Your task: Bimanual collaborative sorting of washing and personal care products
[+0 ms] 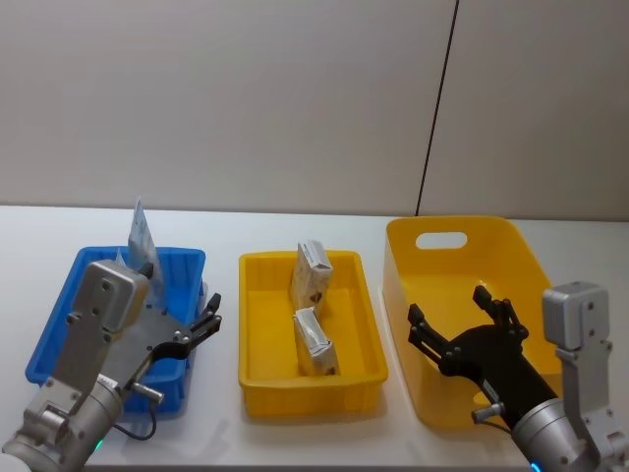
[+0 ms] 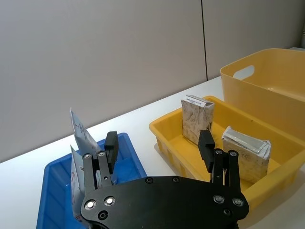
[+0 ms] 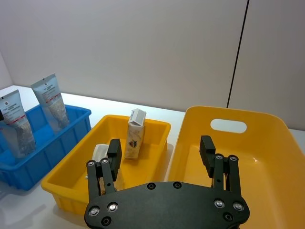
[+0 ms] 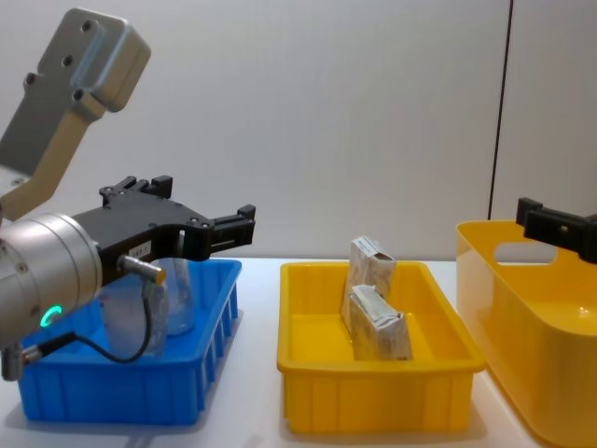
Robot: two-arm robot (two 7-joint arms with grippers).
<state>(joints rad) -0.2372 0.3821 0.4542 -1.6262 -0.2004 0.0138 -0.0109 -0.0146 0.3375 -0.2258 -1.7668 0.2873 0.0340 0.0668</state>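
Left gripper [image 1: 201, 324], lower left of head view: fingers spread, over right wall of blue bin [image 1: 59, 315]. 2 tubes [image 3: 49, 101] upright in that bin, long axis vertical, crimped ends up, up-left of fingertips; left arm nearer. Tubes pale blue-white, small print. 2 beige cartons [image 1: 313, 273] in yellow tray [image 1: 371, 324], frame centre, between both grippers. Right gripper [image 1: 447, 313], lower right: spread, over large yellow bin [image 1: 511, 226].

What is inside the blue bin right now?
Two pale squeeze tubes stand upright in the blue bin, crimped ends up. The left gripper above hides much of its floor.
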